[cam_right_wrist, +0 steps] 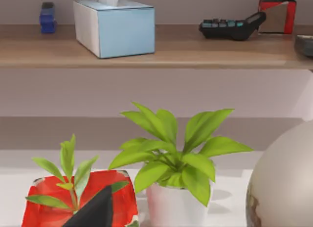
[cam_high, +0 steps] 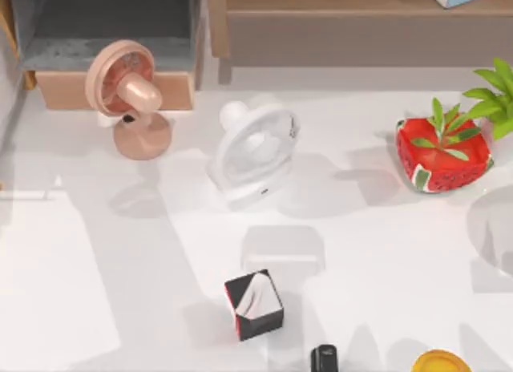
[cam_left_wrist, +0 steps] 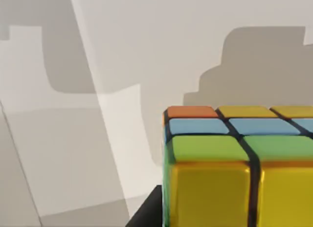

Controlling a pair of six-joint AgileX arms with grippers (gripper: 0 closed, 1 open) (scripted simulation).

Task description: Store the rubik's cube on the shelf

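rubik's cube (cam_left_wrist: 239,168) sits huge in the left wrist view, cut off at the edge; can't tell if the left gripper's fingers actually hold it, shelf (cam_high: 353,23) half cropped in the top view

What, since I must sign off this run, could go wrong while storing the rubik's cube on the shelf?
1. The shelf already carries a tissue box and a calculator, so the rubik's cube could bump them on landing.
2. The pink fan and white fan stand toward the table's back; a low carry might knock them.
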